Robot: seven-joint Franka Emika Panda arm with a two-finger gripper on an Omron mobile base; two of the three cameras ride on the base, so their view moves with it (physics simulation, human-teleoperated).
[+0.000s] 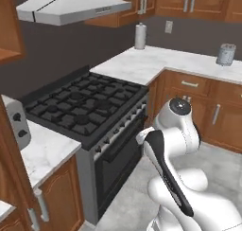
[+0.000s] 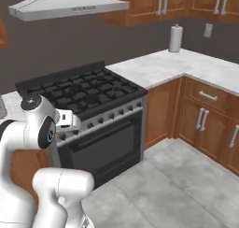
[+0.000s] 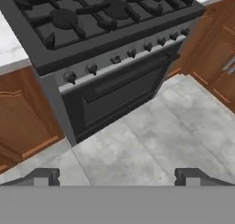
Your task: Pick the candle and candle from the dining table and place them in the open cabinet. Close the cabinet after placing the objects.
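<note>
Tool (image 3: 117, 176) spread wide, holding nothing, above grey floor (image 3: 151, 140) before black stove (image 3: 105, 44).

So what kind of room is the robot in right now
A home kitchen, by the look of it: a black gas stove with a steel oven front, a grey range hood above it, and white marble counters over reddish-brown wooden cabinets, with a paper towel roll by the wall.
</note>
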